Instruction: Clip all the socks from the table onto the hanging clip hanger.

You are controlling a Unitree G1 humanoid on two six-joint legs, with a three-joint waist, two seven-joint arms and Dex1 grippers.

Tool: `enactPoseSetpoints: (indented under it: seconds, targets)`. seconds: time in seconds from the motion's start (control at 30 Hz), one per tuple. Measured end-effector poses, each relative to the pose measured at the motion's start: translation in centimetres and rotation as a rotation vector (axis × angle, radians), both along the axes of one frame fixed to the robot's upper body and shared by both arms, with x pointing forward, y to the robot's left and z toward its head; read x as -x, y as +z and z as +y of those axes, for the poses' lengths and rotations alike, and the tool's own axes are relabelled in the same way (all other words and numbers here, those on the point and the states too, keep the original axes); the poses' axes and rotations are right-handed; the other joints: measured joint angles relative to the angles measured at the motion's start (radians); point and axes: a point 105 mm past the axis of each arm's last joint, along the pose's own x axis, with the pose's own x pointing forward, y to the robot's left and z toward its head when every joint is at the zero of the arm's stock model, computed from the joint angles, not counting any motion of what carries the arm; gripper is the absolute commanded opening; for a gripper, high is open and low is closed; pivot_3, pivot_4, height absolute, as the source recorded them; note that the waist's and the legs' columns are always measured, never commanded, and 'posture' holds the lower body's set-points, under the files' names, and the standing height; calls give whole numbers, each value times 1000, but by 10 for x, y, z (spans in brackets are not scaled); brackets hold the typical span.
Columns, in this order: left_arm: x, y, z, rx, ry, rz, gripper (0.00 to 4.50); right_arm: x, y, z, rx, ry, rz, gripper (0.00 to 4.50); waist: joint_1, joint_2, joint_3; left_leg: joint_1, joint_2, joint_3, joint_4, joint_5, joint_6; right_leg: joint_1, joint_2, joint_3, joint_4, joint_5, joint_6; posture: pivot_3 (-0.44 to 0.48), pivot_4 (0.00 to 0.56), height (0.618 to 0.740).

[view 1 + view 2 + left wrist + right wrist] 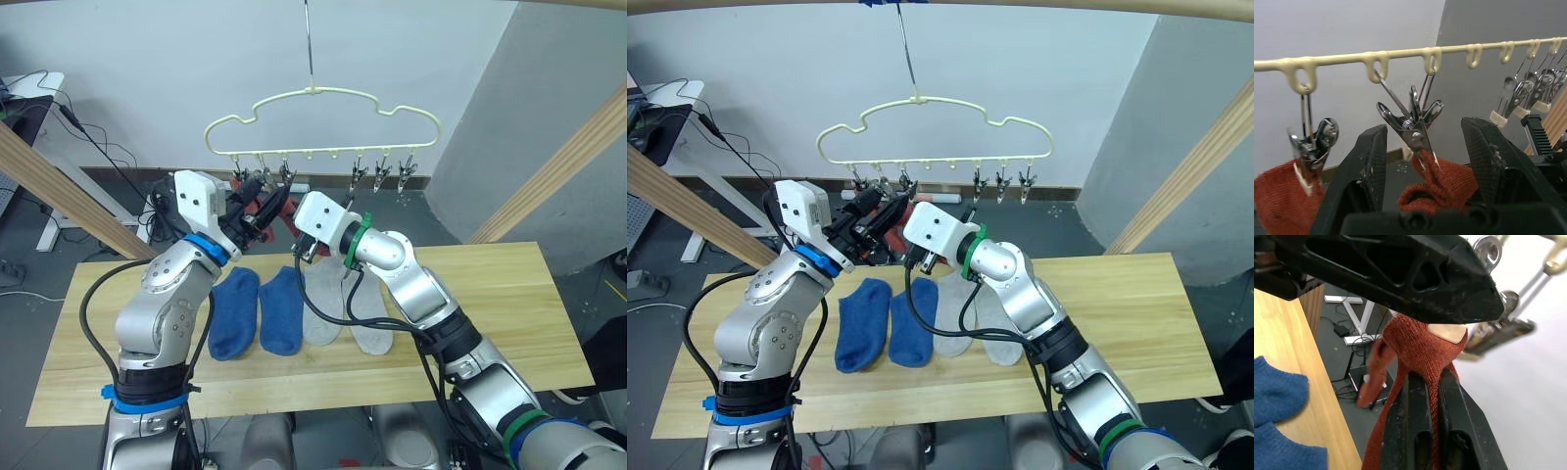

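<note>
Now a brick-red sock [1437, 188] hangs caught in a metal clip [1411, 128] of the clip hanger [323, 122], beside another red sock [1278, 188] already clipped; the right gripper [1431, 396] pinches the fabric between closed fingers, while the left gripper [1425, 161] stands open astride the clip; I judge the second red sock nearly fastened, so next comes letting go and reaching down; two blue socks [257, 311] and two grey socks [348, 313] lie on the table [509, 323].
</note>
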Motion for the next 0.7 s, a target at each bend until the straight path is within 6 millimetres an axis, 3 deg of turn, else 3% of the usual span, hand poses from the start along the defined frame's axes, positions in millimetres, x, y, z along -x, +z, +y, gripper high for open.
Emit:
enactPoseSetpoints:
  seconds: [0.13,0.37,0.7]
  targets:
    - [1,-1,2,-8,8,-4,2667,1,-1,-2,4,4,15,2500,0,0,0,0,0,0,0,0,0,0,0,0,0,0,0,-216,300,733]
    - [8,-2,6,-66,44,-66,2667,13,-8,-33,15,5,45,2500,5,0,0,0,-1,0,0,0,0,0,-1,0,-1,0,0,-220,291,733]
    - [15,-1,-19,-152,64,-242,2667,44,0,-89,-6,14,136,2500,4,0,0,0,-1,1,0,0,0,1,-1,0,-1,0,0,-250,299,733]
